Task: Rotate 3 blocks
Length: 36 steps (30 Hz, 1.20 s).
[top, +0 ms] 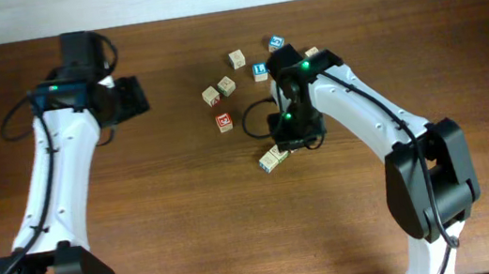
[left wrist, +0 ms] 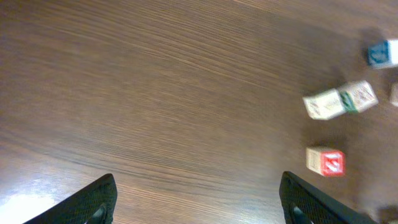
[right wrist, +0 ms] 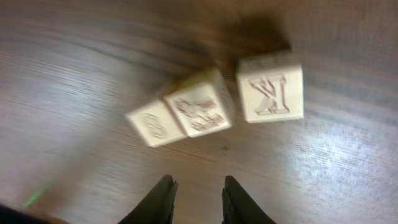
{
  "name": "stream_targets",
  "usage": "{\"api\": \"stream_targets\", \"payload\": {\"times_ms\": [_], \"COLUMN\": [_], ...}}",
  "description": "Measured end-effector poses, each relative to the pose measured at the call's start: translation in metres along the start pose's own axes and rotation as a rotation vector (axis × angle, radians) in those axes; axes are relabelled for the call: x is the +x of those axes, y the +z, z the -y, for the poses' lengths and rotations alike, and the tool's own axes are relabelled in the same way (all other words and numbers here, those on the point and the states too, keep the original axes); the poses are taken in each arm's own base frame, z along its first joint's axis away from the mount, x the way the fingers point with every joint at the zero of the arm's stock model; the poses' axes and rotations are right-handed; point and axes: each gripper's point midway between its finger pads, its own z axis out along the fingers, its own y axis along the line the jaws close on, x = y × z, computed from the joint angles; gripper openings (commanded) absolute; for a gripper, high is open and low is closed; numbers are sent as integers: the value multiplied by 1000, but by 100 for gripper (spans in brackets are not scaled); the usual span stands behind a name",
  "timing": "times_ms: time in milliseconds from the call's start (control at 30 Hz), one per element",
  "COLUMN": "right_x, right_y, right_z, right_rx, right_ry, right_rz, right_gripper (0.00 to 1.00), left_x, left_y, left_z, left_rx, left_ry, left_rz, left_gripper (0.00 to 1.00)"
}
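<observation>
- Overhead view: on a brown wood-grain worktop [top: 141,217], my left end effector [top: 133,97] hangs at the far left, well apart from every block.
- My right end effector [top: 294,138] sits low over a small cluster of pale wooden alphabet cubes [top: 272,159] near the middle. My wrist hides part of the cluster.
- Farther back, other cubes lie scattered, among them a red-faced wooden cube [top: 223,121] and a cube with a blue "L" face [top: 259,70].
- Left wrist view: my left fingers stand wide apart with only bare worktop between them, holding nothing. The red-faced cube lies off to the right.
- Right wrist view: three pale cubes lie just ahead of my right fingertips. Two touch side by side, askew to my fingers. The third, with a carved letter on top, is close beside them; I cannot tell whether it touches.
- My right fingers are nearly together, the gap narrower than a cube, and nothing is between them.
- Handling, as I judge it: these cubes are light, stiff and smooth, so a nudge would slide them. I should spread wider and pinch two opposite flat sides squarely. The cube beside the pair offers the most finger room.
</observation>
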Motion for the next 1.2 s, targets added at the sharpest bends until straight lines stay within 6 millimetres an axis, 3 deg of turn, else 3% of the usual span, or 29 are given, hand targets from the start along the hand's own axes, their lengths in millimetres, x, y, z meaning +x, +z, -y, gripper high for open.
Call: {"api": "stream_targets", "payload": {"times_ms": [100, 200, 333, 567, 800, 1200], "right_x": [4, 12, 21, 12, 8, -9], "right_y": [0, 14, 34, 48, 72, 64], "right_z": [-29, -67, -86, -81, -60, -37], "right_rx": [-6, -10, 41, 94, 193, 353], "right_ry": [-82, -196, -282, -302, -294, -298], "right_rz": [15, 38, 66, 115, 91, 164], "right_gripper": [25, 12, 6, 4, 4, 4], "left_x": [-14, -21, -22, -22, -21, -21], "left_y": [-3, -4, -4, -4, -4, -4], "left_z": [-33, -67, -75, -72, -69, -68], "left_rx": [-32, -56, -55, -37, -20, -15], "left_ry": [-75, -152, -173, -173, -172, -172], "left_rz": [24, 30, 30, 26, 23, 21], "left_gripper": [82, 82, 82, 82, 82, 82]}}
